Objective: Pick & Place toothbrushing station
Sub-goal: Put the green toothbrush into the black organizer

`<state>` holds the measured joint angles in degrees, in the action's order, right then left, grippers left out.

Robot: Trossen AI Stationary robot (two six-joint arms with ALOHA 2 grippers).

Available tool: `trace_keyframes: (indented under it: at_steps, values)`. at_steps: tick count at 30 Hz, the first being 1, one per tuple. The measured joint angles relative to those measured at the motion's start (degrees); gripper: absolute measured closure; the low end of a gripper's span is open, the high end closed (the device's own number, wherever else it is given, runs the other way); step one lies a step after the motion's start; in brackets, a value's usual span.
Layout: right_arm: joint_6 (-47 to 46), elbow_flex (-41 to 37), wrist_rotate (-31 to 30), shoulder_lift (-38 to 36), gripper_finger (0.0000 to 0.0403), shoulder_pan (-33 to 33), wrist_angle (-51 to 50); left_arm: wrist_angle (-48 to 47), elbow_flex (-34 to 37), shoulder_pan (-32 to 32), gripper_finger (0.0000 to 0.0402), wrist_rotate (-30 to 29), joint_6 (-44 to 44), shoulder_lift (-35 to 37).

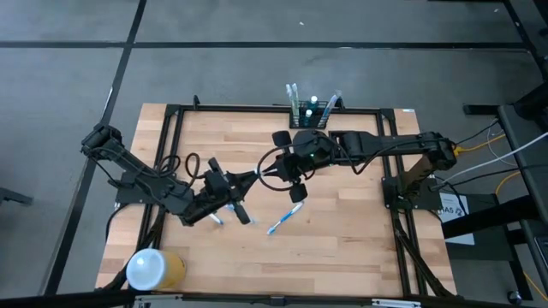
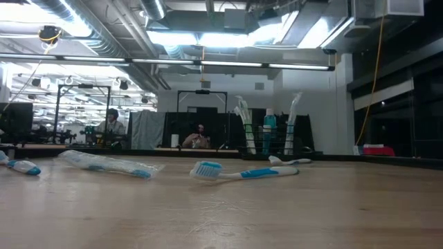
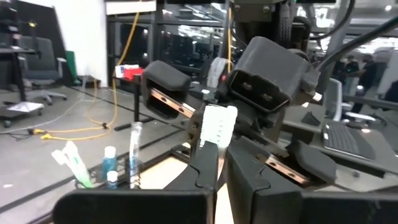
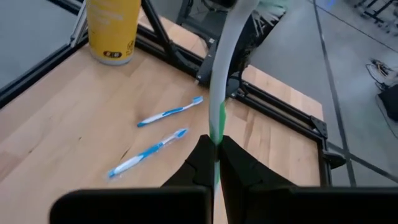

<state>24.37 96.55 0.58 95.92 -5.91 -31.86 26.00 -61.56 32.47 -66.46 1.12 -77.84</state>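
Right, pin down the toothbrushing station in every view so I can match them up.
High view: toothbrushing station at the middle of the table's far edge.
Low view: far back, right of centre.
Left wrist view: lower left, at the table's edge.
Right wrist view: not in it.
Shared landmark: the blue bottle standing in it, at and.
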Motion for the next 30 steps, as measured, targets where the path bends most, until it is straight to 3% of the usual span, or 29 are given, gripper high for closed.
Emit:
trace_keyframes:
  at_steps: [4,10,17,20,23,30]
  values:
    - [-2.84,0.00,0.02,0.00,0.0383,-0.13,0.10,0.19,0.00,-0.02,0.0395,-2.39,-1.14,0.13]
    - [-8.48,0.00,-0.24,0.00,0.0324,-1.74,-1.14,0.75,0.00,-0.69,0.0399,-4.67,-2.55,0.52]
    - [-14.39,0.00,-2.09,-0.14,0.0283,-5.01,-10.17,1.28,0.04,-1.94,0.0401,-6.69,-6.38,1.16]
    - [-19.29,-0.17,-1.64,-0.80,0.0280,-7.31,-16.87,1.25,0.02,-4.03,0.0399,-5.03,-7.28,1.42]
    - [-23.71,-2.00,-2.42,-2.42,0.0283,-11.37,-20.98,0.93,0.24,-7.38,0.0399,0.65,-6.65,1.42]
    - [-38.46,-12.19,-12.05,-11.15,0.0299,-22.47,-20.41,-5.24,0.26,-13.97,0.0400,7.61,-1.88,1.46]
